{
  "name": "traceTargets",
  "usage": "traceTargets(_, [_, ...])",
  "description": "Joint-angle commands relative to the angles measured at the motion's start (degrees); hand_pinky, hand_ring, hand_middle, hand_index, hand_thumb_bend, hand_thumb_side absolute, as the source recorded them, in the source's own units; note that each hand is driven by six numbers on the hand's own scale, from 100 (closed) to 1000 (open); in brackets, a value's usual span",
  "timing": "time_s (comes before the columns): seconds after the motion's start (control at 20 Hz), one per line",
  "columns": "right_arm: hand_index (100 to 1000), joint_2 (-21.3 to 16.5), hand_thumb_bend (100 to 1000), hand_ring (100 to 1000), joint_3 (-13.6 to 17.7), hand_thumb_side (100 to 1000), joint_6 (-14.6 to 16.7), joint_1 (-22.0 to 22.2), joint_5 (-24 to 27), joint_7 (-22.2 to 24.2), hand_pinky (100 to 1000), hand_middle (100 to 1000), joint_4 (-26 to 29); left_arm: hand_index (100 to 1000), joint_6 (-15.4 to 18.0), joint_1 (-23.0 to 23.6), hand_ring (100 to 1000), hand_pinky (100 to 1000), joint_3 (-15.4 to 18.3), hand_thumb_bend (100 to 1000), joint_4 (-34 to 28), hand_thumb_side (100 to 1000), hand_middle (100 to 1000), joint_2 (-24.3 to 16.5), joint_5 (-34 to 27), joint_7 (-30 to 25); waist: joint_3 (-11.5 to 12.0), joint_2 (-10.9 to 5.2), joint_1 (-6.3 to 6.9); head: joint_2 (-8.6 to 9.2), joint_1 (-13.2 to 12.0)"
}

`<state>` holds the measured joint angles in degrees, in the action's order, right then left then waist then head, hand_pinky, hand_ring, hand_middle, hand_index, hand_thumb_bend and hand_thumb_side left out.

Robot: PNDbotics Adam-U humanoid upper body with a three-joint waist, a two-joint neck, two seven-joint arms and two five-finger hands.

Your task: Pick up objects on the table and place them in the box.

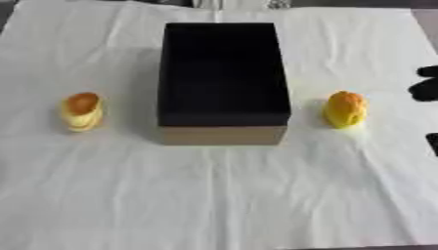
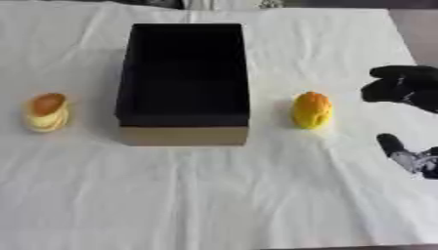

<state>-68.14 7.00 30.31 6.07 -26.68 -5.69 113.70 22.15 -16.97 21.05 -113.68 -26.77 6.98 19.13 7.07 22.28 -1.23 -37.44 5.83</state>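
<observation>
Right robot hand (image 2: 409, 90): enters from the right edge, black fingers relaxed and spread toward the yellow object, thumb lower; holds nothing, apart from all items.
Box (image 1: 222, 73): open, black inside, tan front wall; centre of white-covered worktop (image 1: 214, 195).
Yellow rounded object, orange-topped (image 2: 311, 110): right of box, near the hand.
Pale yellow object, orange-brown top (image 1: 82, 111): left of box.
Right eye view shows most of the hand; left eye view only dark fingertips at the edge.
</observation>
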Motion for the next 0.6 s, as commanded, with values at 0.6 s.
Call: traceTargets(0.6, [917,-5.8,115,974,-4.6,310,-2.7,-10.3,5.4,7.3,906,800,-7.3,897,0.1,-0.8,889,857,-0.5,133,-0.9,589,786,-2.1,-1.0,-1.3,0.9,-1.52,-0.30,0.59,1.2])
